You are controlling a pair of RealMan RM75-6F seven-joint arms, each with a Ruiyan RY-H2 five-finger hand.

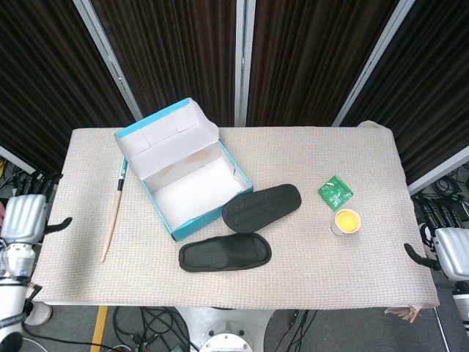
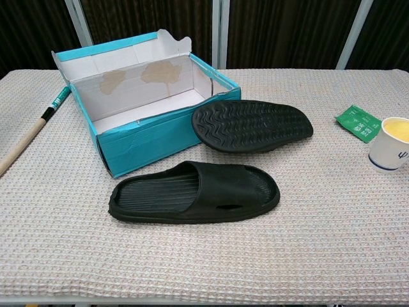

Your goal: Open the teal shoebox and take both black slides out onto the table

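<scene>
Two hands sit off the tabletop point(image 1: 381, 183), well clear of the teal shoebox point(image 1: 185, 180). The left hand point(image 1: 26, 218) hangs beyond the tabletop edge on the stick side of the shoebox; the right hand point(image 1: 448, 251) hangs off the opposite edge, far past the paper cup point(image 1: 346, 221). Each shows a knuckle plate and a thumb spur, with nothing held; whether the fingers are spread or curled I cannot tell from the head view, and the chest view shows neither hand.

Nearer the shoebox, the wooden stick point(image 1: 114, 213) lies just beside its left wall. The shoebox stands open, lid flap up, its white floor bare. The sole-up slide point(image 2: 253, 125) lies just beside the shoebox's front right corner, perhaps touching it. The strap-up slide point(image 2: 193, 193) lies in front of the shoebox, close to its long teal wall. The green packet point(image 2: 360, 123) and the cup stand well apart from the shoebox.

By this layout the task looks finished, so the step in hand is a clean rest. Doing it well means keeping both arms outside the tabletop edges, not sweeping back over the raised flap, and leaving the slides undisturbed.
</scene>
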